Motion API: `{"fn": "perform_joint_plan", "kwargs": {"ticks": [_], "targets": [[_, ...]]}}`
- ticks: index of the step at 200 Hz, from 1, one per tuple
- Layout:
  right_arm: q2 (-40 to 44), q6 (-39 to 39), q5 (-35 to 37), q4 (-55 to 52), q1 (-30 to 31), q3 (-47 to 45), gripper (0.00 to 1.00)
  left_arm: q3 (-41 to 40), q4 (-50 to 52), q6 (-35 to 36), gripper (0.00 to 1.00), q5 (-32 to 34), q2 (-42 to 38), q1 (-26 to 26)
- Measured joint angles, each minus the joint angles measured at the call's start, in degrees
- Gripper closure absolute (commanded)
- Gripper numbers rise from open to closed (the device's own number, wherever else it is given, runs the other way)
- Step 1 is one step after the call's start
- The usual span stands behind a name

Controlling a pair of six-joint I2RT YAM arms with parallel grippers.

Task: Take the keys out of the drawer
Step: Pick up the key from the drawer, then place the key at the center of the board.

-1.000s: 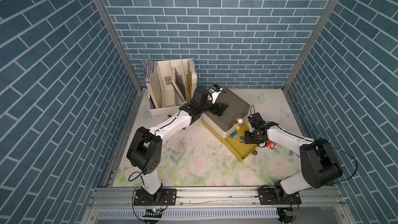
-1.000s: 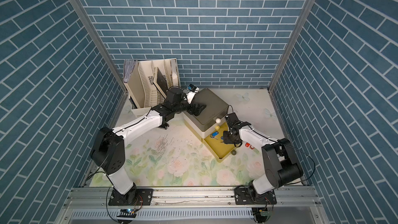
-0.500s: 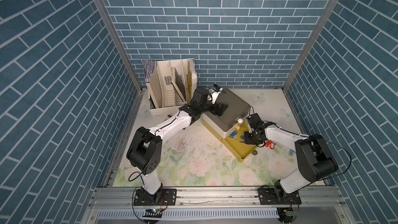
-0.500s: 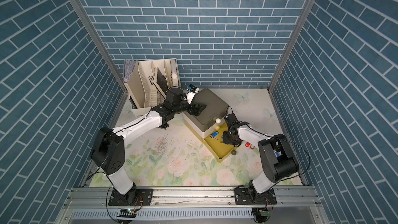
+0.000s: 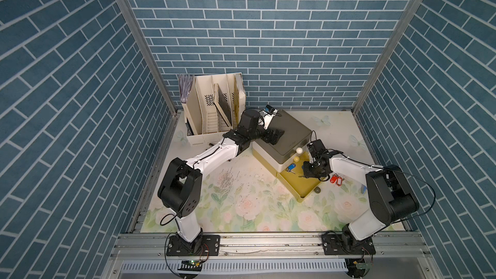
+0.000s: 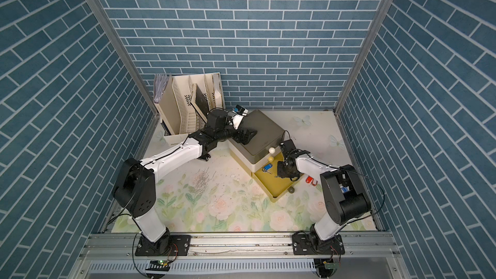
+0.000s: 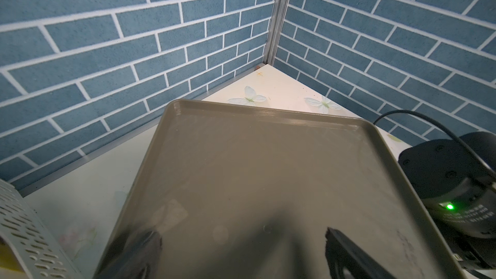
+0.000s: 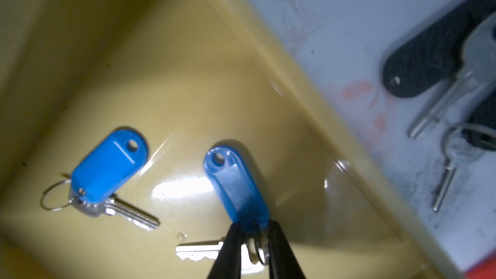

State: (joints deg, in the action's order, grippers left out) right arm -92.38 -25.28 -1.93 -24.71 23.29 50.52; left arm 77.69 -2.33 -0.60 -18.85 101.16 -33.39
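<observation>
You have a blue-tagged key [image 8: 236, 186] pinched at its ring end in the right gripper [image 8: 254, 224], inside the open yellow drawer [image 8: 188, 89]. A second blue-tagged key [image 8: 107, 167] lies left of it, black-tagged keys [image 5: 333, 178] outside on the right. Your left gripper [image 7: 241, 233] rests wide on the cabinet [image 7: 268, 157].

The left gripper [image 7: 239, 233] is over the olive-grey cabinet top [image 7: 268, 162]. Its dark fingers [image 7: 349, 253] are spread wide, with only bare panel between them. Past the top's raised rim, the butterfly-printed tabletop [image 7: 281, 87] runs to the blue brick walls [image 7: 134, 49]. A perforated beige file holder [image 7: 26, 226] shows at one edge. At the opposite edge is a black motor housing [image 7: 456, 178] with a lit green light [image 7: 450, 206].
</observation>
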Motion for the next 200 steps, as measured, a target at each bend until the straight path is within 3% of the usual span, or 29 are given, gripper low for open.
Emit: {"fn": "perform_joint_plan", "kwargs": {"ticks": [7, 58, 107, 144, 200], "targets": [[-0.1, -0.1, -0.1, 0.2, 0.0, 0.1, 1.00, 0.0, 0.0, 0.0, 0.00, 0.0, 0.0, 0.0], [1.1, 0.0, 0.4, -0.6, 0.0, 0.2, 1.00, -0.1, -0.2, 0.0, 0.00, -0.3, 0.1, 0.1], [11.8, 0.0, 2.9, -5.0, -1.6, 5.0, 1.00, 0.1, -0.1, -0.1, 0.00, -0.3, -0.1, 0.1], [19.1, 0.7, 5.2, -6.0, -11.1, 6.4, 1.00, 0.3, 0.1, -0.5, 0.00, -0.5, -0.1, 0.1], [16.2, 2.8, 4.8, -1.5, -24.9, 0.7, 1.00, 1.2, 1.7, -1.4, 0.00, -0.8, -0.1, 0.3]]}}
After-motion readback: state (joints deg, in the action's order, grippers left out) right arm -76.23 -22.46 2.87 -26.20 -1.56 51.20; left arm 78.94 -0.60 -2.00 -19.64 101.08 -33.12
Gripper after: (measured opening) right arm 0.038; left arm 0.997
